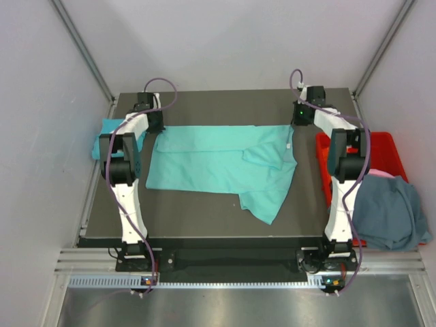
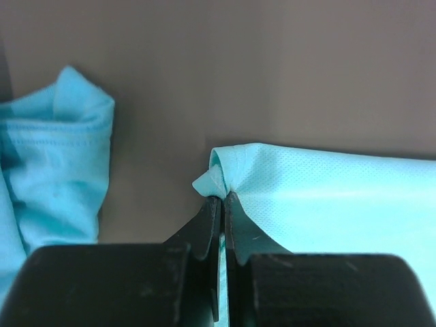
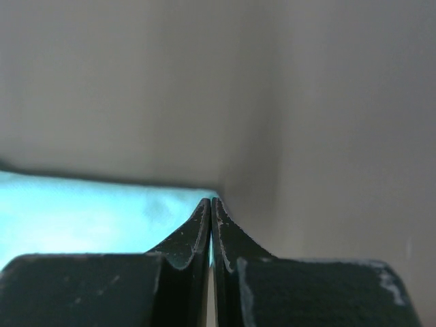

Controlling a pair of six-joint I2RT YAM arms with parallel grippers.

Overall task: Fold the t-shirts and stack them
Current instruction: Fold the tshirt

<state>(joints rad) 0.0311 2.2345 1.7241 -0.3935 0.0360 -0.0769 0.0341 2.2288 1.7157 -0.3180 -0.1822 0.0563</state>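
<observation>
Early yet: mint-teal t-shirt [image 1: 204, 163] partly folded, far edge pinched by left gripper [image 2: 221, 199] and right gripper [image 3: 210, 201]; cyan t-shirt [image 1: 107, 129] lying left, grey t-shirt [image 1: 388, 211] over crate [image 1: 381, 146], unstacked.

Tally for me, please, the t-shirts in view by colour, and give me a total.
mint-teal t-shirt: 1
cyan-blue t-shirt: 1
slate grey-blue t-shirt: 1
Total: 3
Not counted: a bit of pink cloth at the grey-blue one's edge; I cannot tell what it is.
</observation>
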